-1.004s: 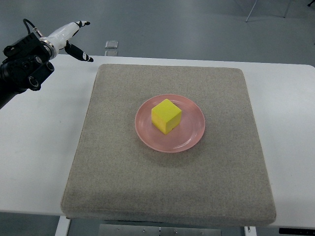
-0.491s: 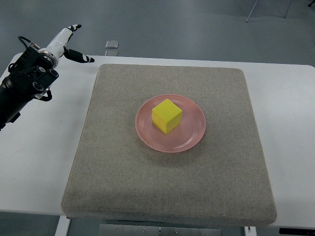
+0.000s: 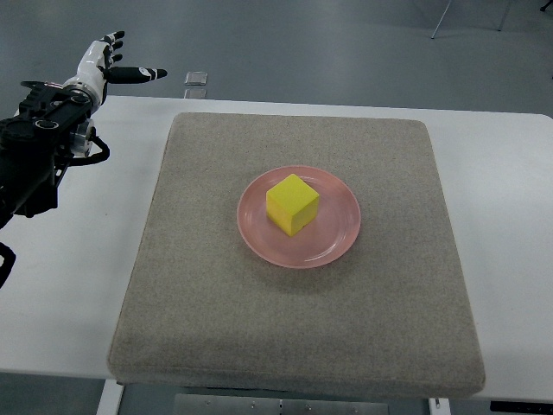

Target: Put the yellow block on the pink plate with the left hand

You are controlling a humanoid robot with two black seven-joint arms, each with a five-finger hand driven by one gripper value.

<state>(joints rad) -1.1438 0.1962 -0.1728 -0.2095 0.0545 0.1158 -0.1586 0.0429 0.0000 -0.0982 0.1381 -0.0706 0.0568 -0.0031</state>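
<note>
The left hand (image 3: 102,65) shows at the far left, above the bench's back left corner, its dark arm coming in from the picture's left edge. Its fingers (image 3: 111,41) are spread and hold nothing, the thumb stretched out to the right. To the right of the fingers and nearer the camera, a grey mat (image 3: 298,251) covers most of the white bench (image 3: 60,285). Well apart from the fingers, to their right and toward the camera, the pink plate (image 3: 299,217) lies near the middle of the mat. The yellow block (image 3: 292,204) sits on the plate, slightly left of its centre, one corner turned toward the camera. A small clear object (image 3: 197,79) lies just right of the thumb, beyond the bench's back edge.
</note>
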